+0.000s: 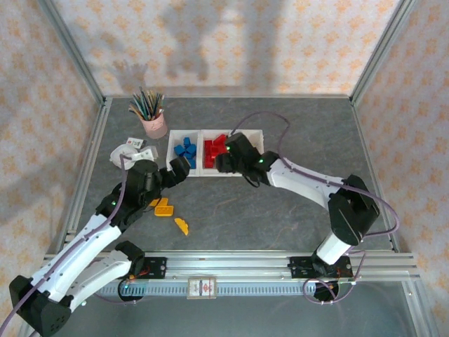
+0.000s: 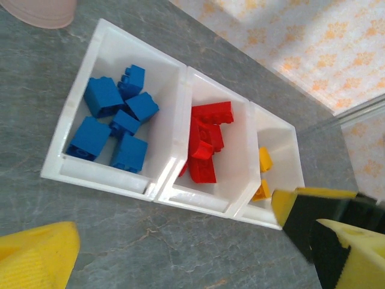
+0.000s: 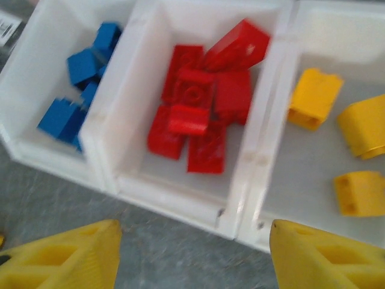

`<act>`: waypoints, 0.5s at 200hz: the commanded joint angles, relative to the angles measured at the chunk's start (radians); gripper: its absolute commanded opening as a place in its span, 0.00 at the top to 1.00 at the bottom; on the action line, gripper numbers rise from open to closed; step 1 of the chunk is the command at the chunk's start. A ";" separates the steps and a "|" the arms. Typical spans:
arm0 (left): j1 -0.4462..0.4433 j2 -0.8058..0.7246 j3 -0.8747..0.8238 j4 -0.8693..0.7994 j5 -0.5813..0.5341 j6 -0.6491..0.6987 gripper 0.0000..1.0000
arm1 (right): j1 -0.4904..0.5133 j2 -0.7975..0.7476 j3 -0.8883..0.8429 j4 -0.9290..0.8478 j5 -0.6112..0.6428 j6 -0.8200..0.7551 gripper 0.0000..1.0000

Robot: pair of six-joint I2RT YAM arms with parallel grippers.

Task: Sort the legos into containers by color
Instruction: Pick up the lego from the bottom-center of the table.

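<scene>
Six or so blue bricks (image 2: 114, 126) lie heaped in the left bin of the three joined white bins (image 2: 99, 176), some of them stacked on one another. The red bricks (image 3: 198, 111) fill the middle bin in a loose pile, one of them tilted up against the far wall. Three yellow bricks (image 3: 313, 96) lie in the right bin, apart from one another on its floor. More yellow bricks (image 1: 163, 207) lie out on the grey table (image 1: 280, 210), near the left arm: a small cluster close together, and one curved piece (image 1: 182, 226) a little nearer the arm bases. The bins stand in a row toward the back of the table, blue on the left, red in the middle, yellow on the right.

The left gripper (image 1: 180, 167) sits just beside the near left corner of the bins. In the left wrist view its yellow fingers (image 2: 36, 256) stand wide apart and hold nothing. The right gripper (image 1: 224, 161) hangs over the near edge of the bins, about where the middle and right bins meet. Its yellow fingers (image 3: 66, 259) are also spread wide and hold nothing.

Behind and to the left of the bins stands a pink cup (image 1: 154, 125) full of pencils (image 1: 146, 104). Left of the bins lies a white crumpled thing (image 1: 125, 152) with two small white cards (image 1: 134, 142) just beside it.
</scene>
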 commanded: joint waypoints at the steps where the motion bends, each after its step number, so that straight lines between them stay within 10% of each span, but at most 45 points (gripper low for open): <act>1: 0.008 -0.047 -0.004 -0.117 -0.052 -0.027 0.01 | 0.077 -0.025 -0.023 0.006 0.013 0.028 0.33; 100: 0.008 -0.214 0.003 -0.356 -0.162 -0.139 0.01 | 0.375 0.126 -0.015 0.149 -0.078 0.061 0.22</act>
